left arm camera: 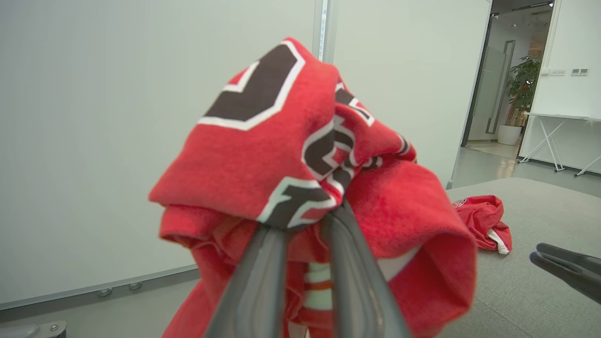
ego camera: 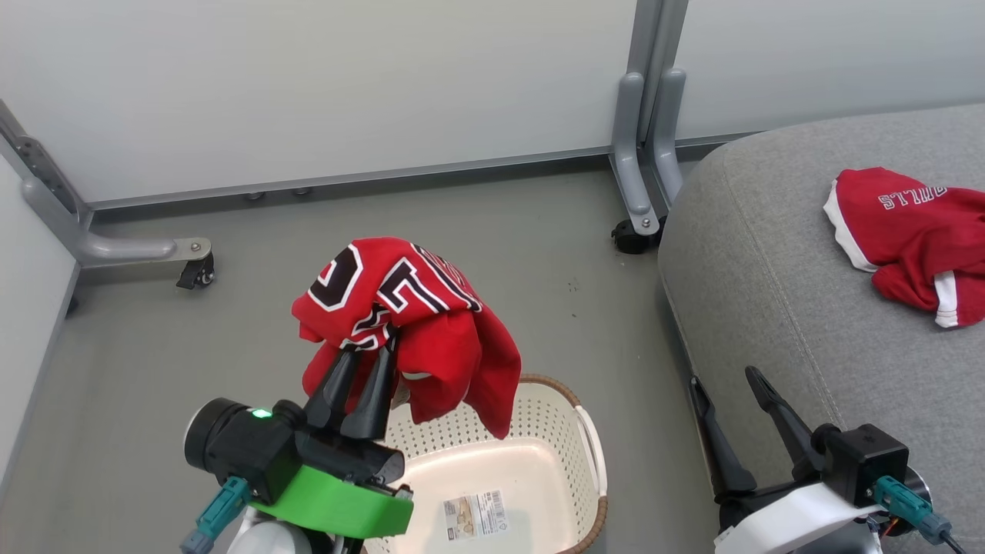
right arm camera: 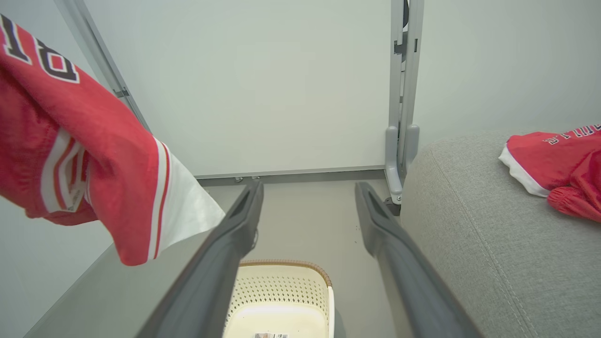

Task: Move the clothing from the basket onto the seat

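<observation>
One garment lies by the seat's far right edge, and we've our left gripper pinching the jersey above the empty-looking basket, right gripper wide open, holding nothing.

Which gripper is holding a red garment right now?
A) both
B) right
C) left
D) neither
C: the left gripper is shut on the red garment, which hangs clear above the basket, while the right gripper stands open and empty beside the seat.
</observation>
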Robot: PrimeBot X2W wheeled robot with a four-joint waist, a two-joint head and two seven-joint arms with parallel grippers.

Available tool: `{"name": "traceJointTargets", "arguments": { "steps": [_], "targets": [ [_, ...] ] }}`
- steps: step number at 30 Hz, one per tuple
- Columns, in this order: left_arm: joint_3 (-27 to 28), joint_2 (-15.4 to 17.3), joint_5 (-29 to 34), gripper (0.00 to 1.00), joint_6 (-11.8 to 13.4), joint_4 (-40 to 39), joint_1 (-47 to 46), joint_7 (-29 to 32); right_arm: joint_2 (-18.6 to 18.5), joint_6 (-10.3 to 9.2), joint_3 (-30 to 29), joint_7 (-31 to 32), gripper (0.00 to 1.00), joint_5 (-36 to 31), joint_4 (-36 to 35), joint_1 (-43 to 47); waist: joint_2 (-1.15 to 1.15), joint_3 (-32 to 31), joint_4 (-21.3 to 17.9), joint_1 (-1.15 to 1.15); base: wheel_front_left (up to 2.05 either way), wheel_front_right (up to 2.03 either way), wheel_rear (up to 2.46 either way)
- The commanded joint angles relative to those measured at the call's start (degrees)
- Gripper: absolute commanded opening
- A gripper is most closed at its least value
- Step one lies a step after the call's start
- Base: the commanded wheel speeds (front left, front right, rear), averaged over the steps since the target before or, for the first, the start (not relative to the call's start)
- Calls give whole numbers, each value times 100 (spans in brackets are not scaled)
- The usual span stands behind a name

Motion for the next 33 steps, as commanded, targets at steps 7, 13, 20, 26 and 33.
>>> {"name": "traceJointTargets", "arguments": {
  "steps": [7, 13, 20, 26, 33],
  "targets": [
    [-3, 10, 24, 0, -39, -4, -9, -19, -15, 0, 31, 23, 100, 54, -28, 59, 0, 62, 16, 1, 0, 0, 0],
    [1, 10, 32, 0, -59, -10, -58, -19, -15, 0, 36, 8, 100, 58, 3, 20, 0, 92, 2, 1, 0, 0, 0],
    [7, 20, 43, 0, -67, 7, -93, -19, -15, 0, 56, 5, 100, 38, 24, -32, 0, 105, -8, 1, 0, 0, 0],
    [-15, -2, 47, 0, -78, 8, -111, -19, -68, 0, 282, 58, 100, 40, 41, -218, 0, 118, 20, 1, 0, 0, 0],
    [-61, -49, 60, 0, -114, 19, -185, -19, -369, 0, 1227, 110, 100, 279, 284, -917, 0, 204, 76, 1, 0, 0, 0]
  ]
}}
